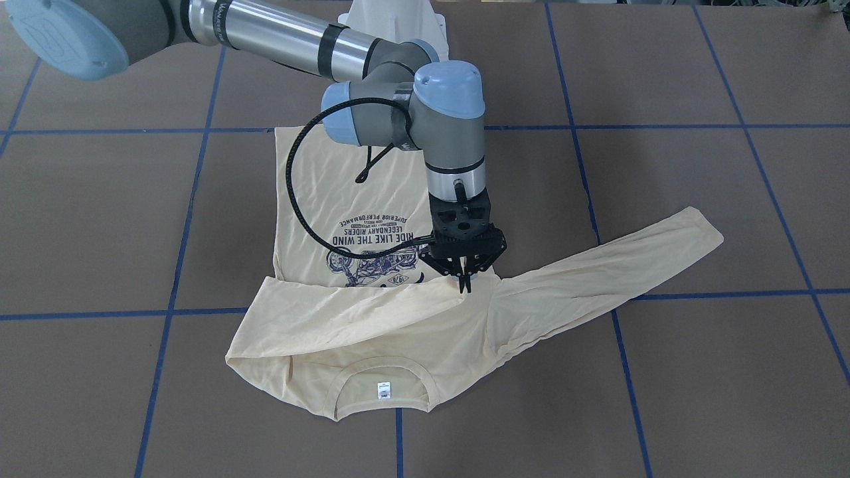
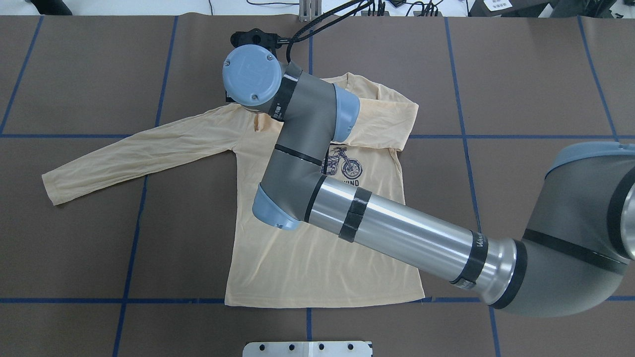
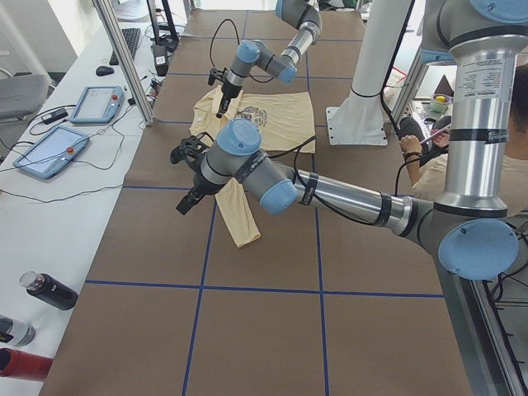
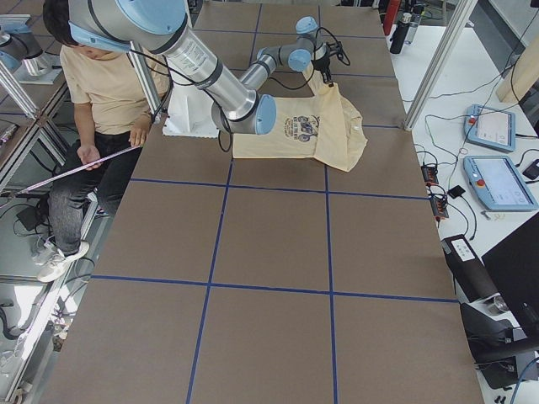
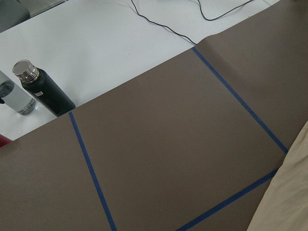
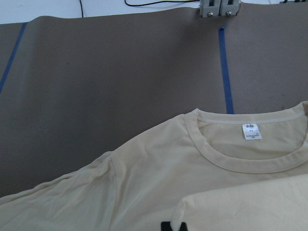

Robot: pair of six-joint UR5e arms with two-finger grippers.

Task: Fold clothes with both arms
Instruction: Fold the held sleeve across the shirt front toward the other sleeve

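Okay, pale yellow long-sleeved printed shirt (image 1: 372, 332) lies flat on brown counter (image 1: 99, 219), one sleeve folded across its chest; right tool (image 1: 463, 282) clenched on that sleeve's end. Near the other sleeve, left tool (image 3: 183, 206): empty, cannot tell whether open or closed.

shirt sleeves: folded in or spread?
One each. The sleeve on the robot's right lies folded across the chest; the other sleeve lies spread flat on the table.

Around the shirt (image 2: 317, 267) in the overhead view, the right arm (image 2: 397, 233) bars the way from 4 o'clock to 11, the outstretched sleeve (image 2: 139, 153) lies at 9, and bare table (image 2: 521, 74) shows at 2.
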